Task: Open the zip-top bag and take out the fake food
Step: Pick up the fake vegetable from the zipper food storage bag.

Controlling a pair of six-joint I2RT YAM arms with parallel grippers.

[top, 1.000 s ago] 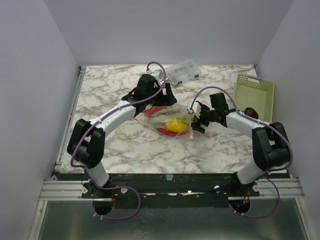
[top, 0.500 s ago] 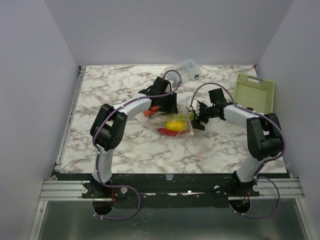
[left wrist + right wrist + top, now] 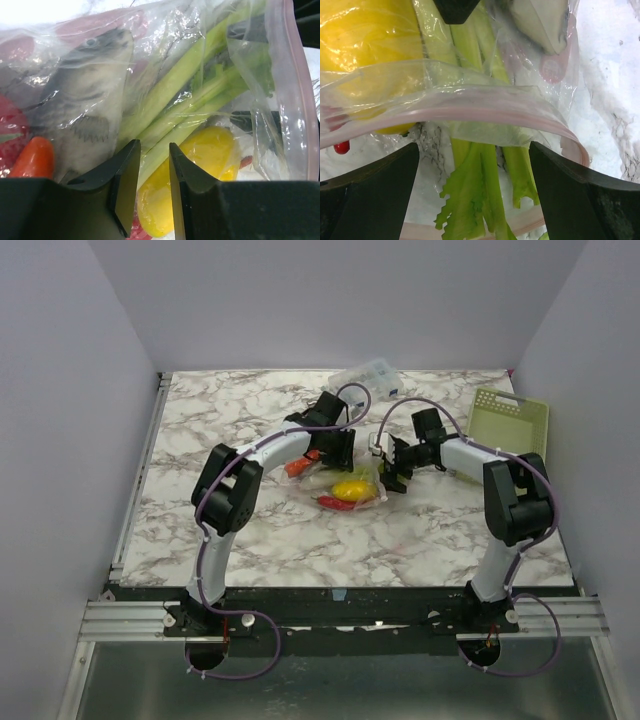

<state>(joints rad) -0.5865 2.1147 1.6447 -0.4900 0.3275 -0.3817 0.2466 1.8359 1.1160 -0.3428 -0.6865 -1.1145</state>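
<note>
Lying in the middle of the counter (image 3: 200, 440), between the two arms, the zip-top bag (image 3: 345, 490) is seen with the fake food (image 3: 200, 150) inside it. The right gripper (image 3: 474, 147) is held wide open around the pink zipper strip (image 3: 470, 107), and green leaves (image 3: 470, 200) are seen at the mouth. The jaws of the left gripper (image 3: 152, 147) are almost together against the film; whether any film is pinched cannot be told. If only thin film is caught, it may slip out or be stretched. If a stalk is caught together with the strip, the whole bag could be dragged over the counter.
</note>
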